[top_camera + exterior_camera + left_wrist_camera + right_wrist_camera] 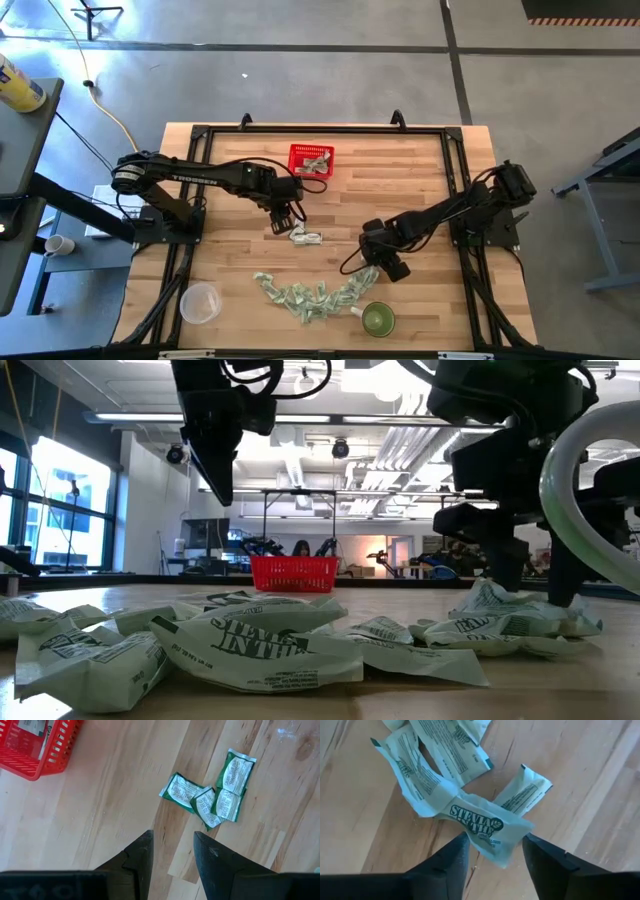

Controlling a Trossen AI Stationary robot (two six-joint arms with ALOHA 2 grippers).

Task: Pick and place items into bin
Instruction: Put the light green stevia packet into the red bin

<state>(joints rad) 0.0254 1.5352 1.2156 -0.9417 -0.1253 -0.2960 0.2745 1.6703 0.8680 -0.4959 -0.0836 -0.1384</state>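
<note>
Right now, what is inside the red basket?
The red basket holds a few pale green-and-white packets like those on the table. How many packets, and whether anything lies under them, cannot be seen; the top packets cover part of the basket's floor.

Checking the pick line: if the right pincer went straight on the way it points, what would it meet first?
Most likely the green-and-white packet lying between its open fingers, at the end of the packet pile, then the table beneath. Remaining depth is unclear.

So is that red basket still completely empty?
No, the red basket near the table's far edge already holds a few pale green-and-white packets, seen from above.
</note>
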